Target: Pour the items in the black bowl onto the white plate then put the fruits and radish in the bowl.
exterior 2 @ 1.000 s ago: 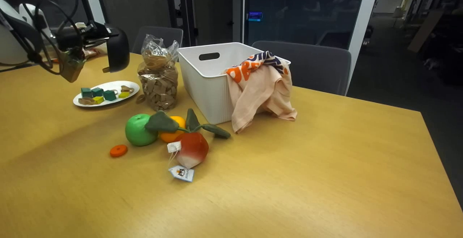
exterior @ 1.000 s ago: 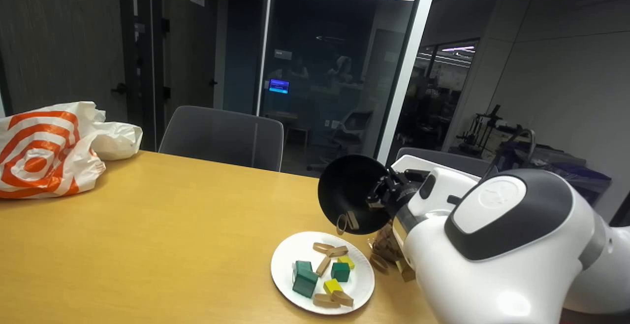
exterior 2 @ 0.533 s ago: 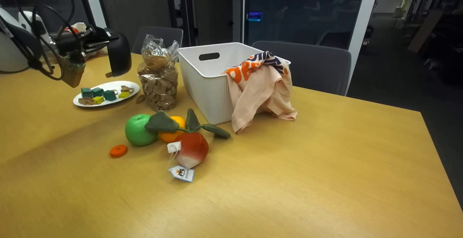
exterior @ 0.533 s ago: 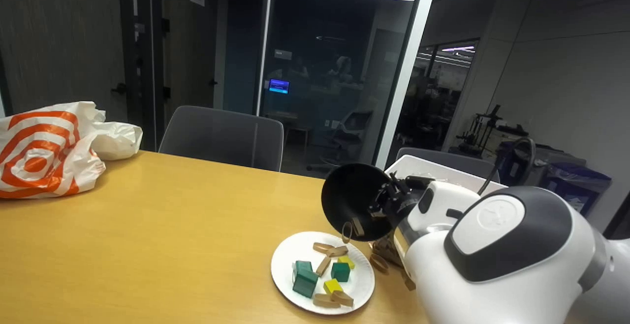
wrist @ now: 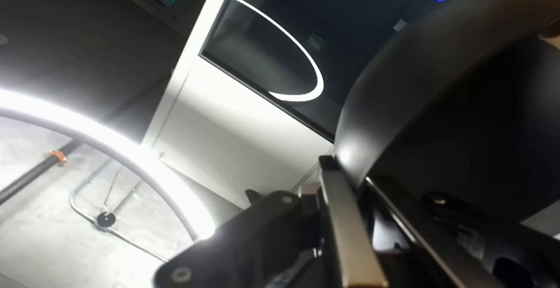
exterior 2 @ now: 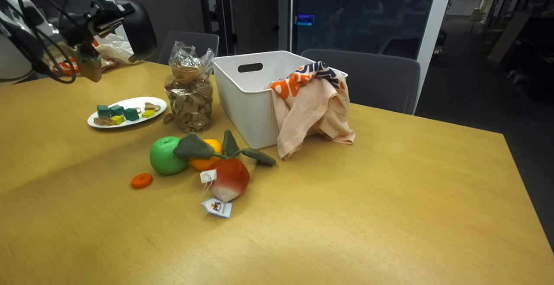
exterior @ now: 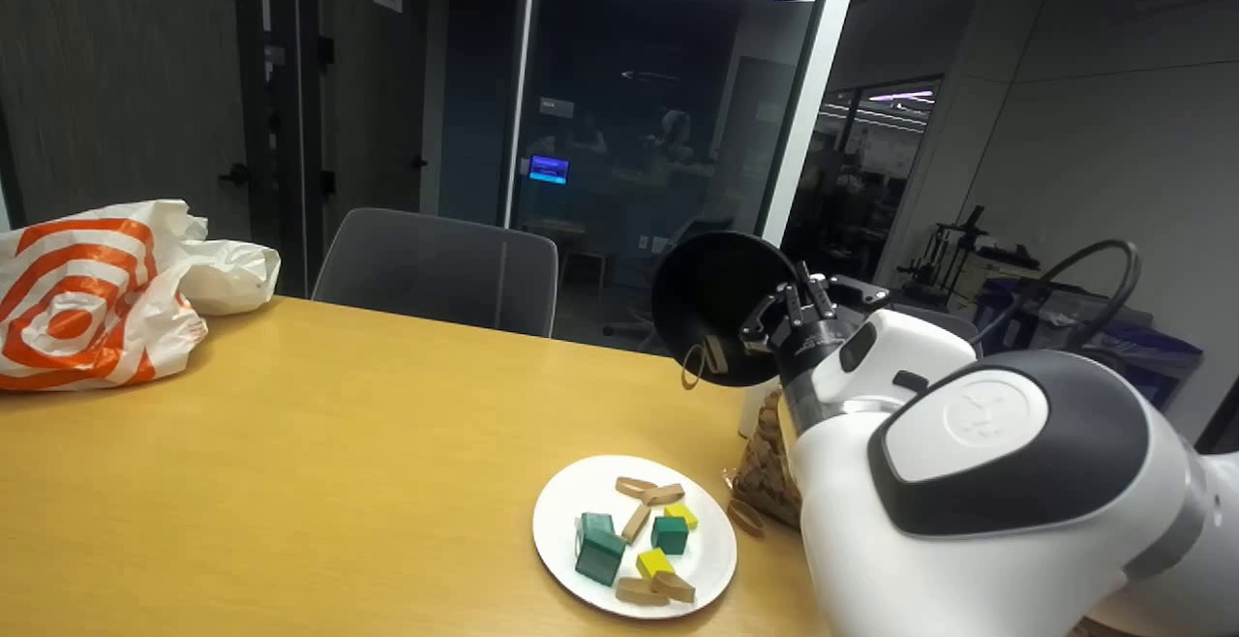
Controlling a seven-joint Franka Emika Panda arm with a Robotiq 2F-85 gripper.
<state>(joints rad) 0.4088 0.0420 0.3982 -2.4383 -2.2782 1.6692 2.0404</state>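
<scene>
Black bowl [exterior: 718, 290] hangs tilted, rim pinched by your gripper [wrist: 351, 176]; in an exterior view, white plate [exterior: 556, 523] bearing green blocks [exterior: 670, 535] sits at bowl's seven o'clock.

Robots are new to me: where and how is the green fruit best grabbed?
Probably around the widest part of the green fruit, from above: it is round, its top uncovered. Pinching front and back, as seen in an exterior view, seems safer: a radish leaf overlaps its right edge.

Counter [exterior 2: 368, 215] layout
On it you have: white plate [exterior: 558, 523], clear bag [exterior 2: 189, 101], white bin [exterior 2: 246, 118], green fruit [exterior 2: 167, 157], orange fruit [exterior 2: 202, 163], radish [exterior 2: 233, 177], orange disc [exterior 2: 142, 180], shopping bag [exterior: 97, 298].
</scene>
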